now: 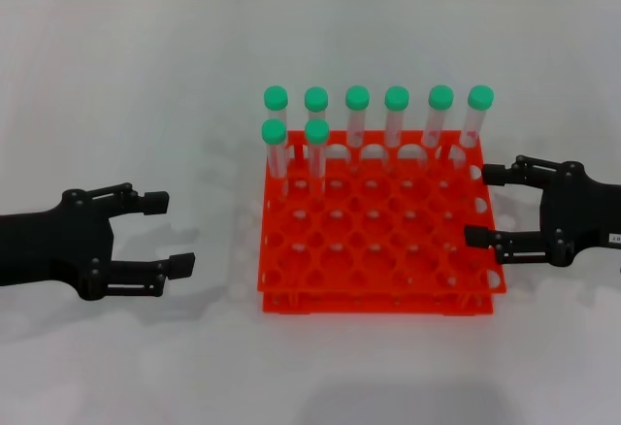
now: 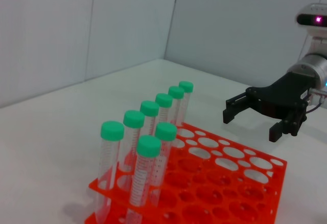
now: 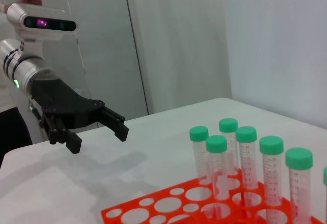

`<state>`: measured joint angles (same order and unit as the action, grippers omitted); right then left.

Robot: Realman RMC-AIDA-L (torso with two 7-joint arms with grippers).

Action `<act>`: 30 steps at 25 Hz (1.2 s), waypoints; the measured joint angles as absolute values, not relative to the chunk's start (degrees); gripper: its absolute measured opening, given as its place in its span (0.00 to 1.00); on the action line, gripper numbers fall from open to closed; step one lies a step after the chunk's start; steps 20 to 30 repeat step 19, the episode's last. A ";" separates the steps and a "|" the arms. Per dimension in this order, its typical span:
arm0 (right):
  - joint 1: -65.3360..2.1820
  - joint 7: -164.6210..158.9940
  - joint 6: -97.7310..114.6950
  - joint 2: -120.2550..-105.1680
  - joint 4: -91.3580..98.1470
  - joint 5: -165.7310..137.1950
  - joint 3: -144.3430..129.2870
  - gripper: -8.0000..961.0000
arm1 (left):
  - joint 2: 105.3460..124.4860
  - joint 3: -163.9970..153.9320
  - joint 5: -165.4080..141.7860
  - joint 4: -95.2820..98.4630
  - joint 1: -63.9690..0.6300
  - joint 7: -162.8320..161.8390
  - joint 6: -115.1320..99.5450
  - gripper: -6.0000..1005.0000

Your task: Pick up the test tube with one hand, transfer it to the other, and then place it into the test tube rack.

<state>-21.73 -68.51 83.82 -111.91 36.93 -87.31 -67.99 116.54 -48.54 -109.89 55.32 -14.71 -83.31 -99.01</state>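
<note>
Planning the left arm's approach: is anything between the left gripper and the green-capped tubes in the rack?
Nothing visible. The left gripper, open, hovers over bare table beside the orange rack. The nearest tubes stand at the rack's far corner on that side. The right gripper, open, is at the opposite edge.

The test tube rack (image 1: 376,250) looks like smooth, glossy orange plastic. The tubes (image 1: 396,119) are clear plastic with matt green caps (image 1: 397,97). Both the left pincer (image 1: 160,233) and the right pincer (image 1: 485,206) are matt black, and the tabletop (image 1: 126,85) is smooth, matt white.
</note>
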 joint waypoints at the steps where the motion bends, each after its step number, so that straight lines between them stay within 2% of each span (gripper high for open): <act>1: -21.73 -68.53 83.83 -111.90 36.92 -87.35 -68.03 0.90 | 116.47 -48.56 -110.40 55.31 -14.96 -83.55 -99.12 0.89; 30: -21.70 -69.09 83.32 -111.99 36.91 -88.24 -67.79 0.90 | 116.46 -48.26 -112.60 55.19 -16.44 -84.11 -99.38 0.89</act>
